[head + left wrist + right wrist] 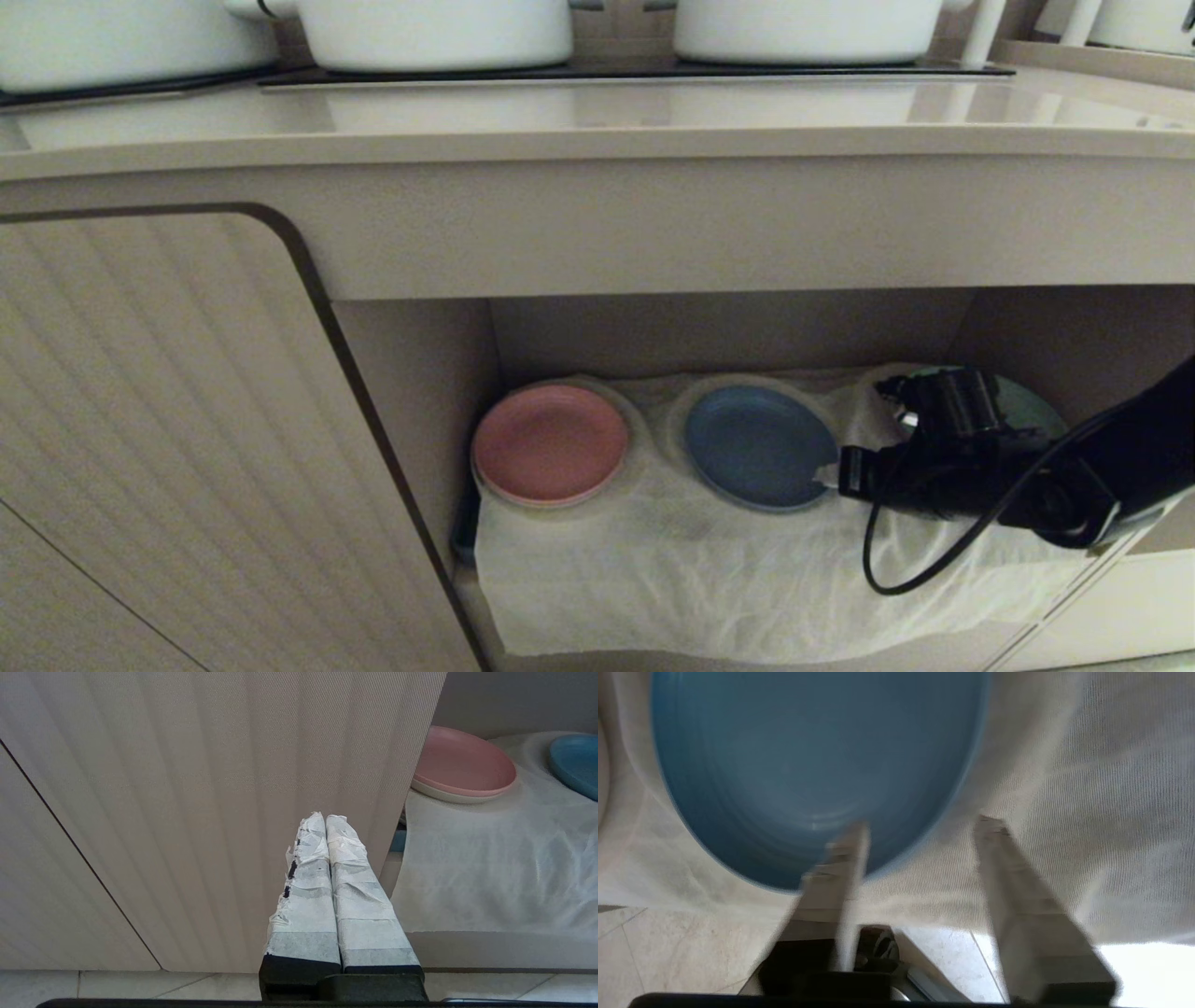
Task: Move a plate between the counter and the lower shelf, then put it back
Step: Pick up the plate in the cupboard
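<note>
1. The right gripper (920,826) stands partly open inside the lower shelf (728,327), holding nothing; the plate (758,459) lies flat on the cloth (672,569) just ahead, one finger over its near rim.
2. Risk: closing here could pinch cloth with the rim and drag the sheet.
3. Risk: that drag could shift the pink plate (549,455) beyond.
4. The left gripper (327,826), shut and empty, idles by the cabinet door (187,788).

Low shelf (1074,345) in the bottom middle of the head view, white cloth (672,579) spread over it, pink plate (549,444) on the cloth at left, blue plate (758,446) beside it, counter (597,121) across the top, white pots (434,28) on it
</note>
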Tool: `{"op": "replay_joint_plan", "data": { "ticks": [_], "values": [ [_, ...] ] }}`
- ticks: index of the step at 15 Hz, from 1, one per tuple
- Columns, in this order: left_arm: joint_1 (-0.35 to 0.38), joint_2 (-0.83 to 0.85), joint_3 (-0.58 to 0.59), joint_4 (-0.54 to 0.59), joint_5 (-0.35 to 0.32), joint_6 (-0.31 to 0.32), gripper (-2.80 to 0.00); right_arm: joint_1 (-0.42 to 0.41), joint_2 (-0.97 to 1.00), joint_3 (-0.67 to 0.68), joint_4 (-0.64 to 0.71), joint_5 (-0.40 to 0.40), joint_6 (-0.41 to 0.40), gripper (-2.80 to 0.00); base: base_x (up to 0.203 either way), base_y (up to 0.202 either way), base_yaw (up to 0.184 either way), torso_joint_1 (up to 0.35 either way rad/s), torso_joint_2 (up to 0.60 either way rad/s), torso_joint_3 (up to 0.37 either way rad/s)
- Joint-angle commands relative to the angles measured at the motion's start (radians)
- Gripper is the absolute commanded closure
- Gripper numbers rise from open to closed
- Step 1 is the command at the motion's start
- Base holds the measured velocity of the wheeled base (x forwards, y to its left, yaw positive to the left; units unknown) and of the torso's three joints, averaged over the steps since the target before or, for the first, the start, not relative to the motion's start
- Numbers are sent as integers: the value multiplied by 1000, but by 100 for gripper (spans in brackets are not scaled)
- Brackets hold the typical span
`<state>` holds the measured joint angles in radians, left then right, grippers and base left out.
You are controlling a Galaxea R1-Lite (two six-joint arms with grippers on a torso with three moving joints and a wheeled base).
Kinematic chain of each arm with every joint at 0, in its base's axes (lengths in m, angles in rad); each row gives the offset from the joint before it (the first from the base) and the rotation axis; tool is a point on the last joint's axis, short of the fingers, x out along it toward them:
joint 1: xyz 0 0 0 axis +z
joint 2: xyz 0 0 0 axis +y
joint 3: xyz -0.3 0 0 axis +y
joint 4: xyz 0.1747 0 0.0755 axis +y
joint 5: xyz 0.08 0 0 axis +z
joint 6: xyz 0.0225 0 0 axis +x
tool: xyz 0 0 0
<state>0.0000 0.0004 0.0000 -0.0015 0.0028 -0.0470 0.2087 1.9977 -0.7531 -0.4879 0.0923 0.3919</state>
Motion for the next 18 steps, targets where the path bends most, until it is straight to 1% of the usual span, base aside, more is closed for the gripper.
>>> {"op": "replay_joint_plan", "data": {
  "ticks": [1,4,8,13,18],
  "values": [
    [0,0,0,0,0,-1,0,0,14,-13,-9,1,2,-280,0,0,0,0,0,0],
    [0,0,0,0,0,-1,0,3,29,-19,-52,1,4,-280,0,0,0,0,0,0],
    [0,0,0,0,0,-1,0,12,49,-22,-72,1,5,-280,0,0,0,0,0,0],
    [0,0,0,0,0,-1,0,45,90,-46,-126,3,13,-280,0,0,0,0,0,0],
    [0,0,0,0,0,-1,0,52,116,-56,-152,1,13,-280,0,0,0,0,0,0]
  ]
}}
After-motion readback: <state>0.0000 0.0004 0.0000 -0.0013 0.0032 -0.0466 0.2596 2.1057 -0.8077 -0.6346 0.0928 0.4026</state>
